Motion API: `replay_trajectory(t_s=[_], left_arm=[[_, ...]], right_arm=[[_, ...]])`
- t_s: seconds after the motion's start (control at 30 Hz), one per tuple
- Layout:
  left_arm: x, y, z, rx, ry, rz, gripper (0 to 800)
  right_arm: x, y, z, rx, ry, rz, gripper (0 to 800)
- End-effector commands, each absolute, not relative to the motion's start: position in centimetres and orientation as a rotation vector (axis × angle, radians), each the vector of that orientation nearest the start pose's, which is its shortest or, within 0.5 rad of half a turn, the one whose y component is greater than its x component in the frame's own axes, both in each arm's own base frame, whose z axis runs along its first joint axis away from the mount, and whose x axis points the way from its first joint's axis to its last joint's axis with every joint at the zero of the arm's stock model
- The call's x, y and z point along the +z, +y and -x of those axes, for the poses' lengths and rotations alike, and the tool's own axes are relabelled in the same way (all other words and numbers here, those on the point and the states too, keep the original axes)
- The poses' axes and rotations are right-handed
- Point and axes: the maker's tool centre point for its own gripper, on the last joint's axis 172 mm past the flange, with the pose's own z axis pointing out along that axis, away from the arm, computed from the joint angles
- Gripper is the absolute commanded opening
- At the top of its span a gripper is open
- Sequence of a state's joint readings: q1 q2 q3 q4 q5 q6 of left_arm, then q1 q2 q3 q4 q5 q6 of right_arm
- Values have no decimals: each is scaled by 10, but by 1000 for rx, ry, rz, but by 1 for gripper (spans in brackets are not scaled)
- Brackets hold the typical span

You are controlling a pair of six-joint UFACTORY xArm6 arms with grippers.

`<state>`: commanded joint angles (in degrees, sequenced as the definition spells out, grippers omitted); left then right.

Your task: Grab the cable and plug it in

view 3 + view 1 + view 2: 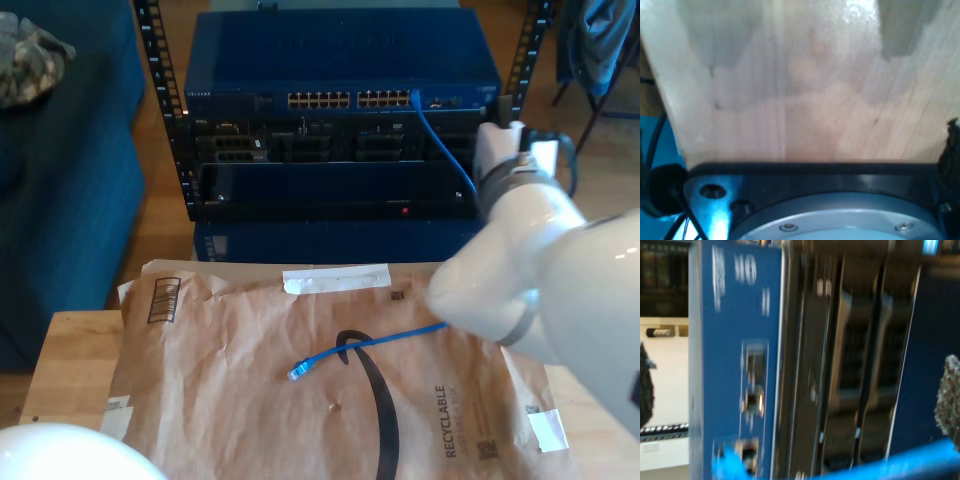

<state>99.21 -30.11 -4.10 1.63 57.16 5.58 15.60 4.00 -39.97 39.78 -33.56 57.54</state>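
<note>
Forward, arm (530,260) reaches toward rack (340,110); cable (440,140) plugged in.

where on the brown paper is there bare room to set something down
Free: the brown paper between the cable's loose plug and the exterior view's left edge, and the strip below the white tape. Crowded: the exterior view's right, where the white arm overhangs the blue cable.
</note>
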Motion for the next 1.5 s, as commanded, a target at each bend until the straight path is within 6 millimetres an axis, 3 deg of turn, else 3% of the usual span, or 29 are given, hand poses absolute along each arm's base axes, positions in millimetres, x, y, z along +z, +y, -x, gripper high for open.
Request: replay_trajectory(t_s=[0.2, 0.33, 0.5, 0.6, 0.73, 0.83, 0.97, 1.07, 1.13, 1.2, 1.33, 1.5], left_arm=[[23, 123, 25, -372, 2032, -1946, 800], [23, 123, 25, -372, 2032, -1946, 800], [23, 123, 25, -372, 2032, -1946, 800], [23, 123, 25, -372, 2032, -1946, 800], [23, 123, 25, -372, 2032, -1946, 800], [23, 123, 25, -372, 2032, -1946, 800], [23, 123, 25, -372, 2032, -1946, 800], [23, 123, 25, -372, 2032, -1946, 800], [23, 123, 25, -372, 2032, -1946, 800], [23, 123, 25, -372, 2032, -1946, 800], [23, 123, 25, -372, 2032, -1946, 800], [23, 123, 25, -372, 2032, -1946, 800]], right_arm=[[257, -32, -585, -970, 1599, 1766, 787], [249, -93, -563, -884, 1669, 1924, 791], [238, -151, -544, -894, 1658, 2156, 789], [232, -198, -518, -796, 1755, 2230, 790], [230, -222, -491, -636, 1774, 2345, 790], [218, -243, -451, -479, 1863, 2357, 790], [204, -250, -400, -278, 1931, 2415, 790], [197, -259, -335, -36, 2004, 2519, 791], [199, -262, -301, 70, 2041, 2559, 791], [187, -262, -252, 203, 2092, 2592, 791], [172, -260, -174, 297, 2178, 2611, 791], [163, -252, -109, 353, 2174, 2593, 791]])
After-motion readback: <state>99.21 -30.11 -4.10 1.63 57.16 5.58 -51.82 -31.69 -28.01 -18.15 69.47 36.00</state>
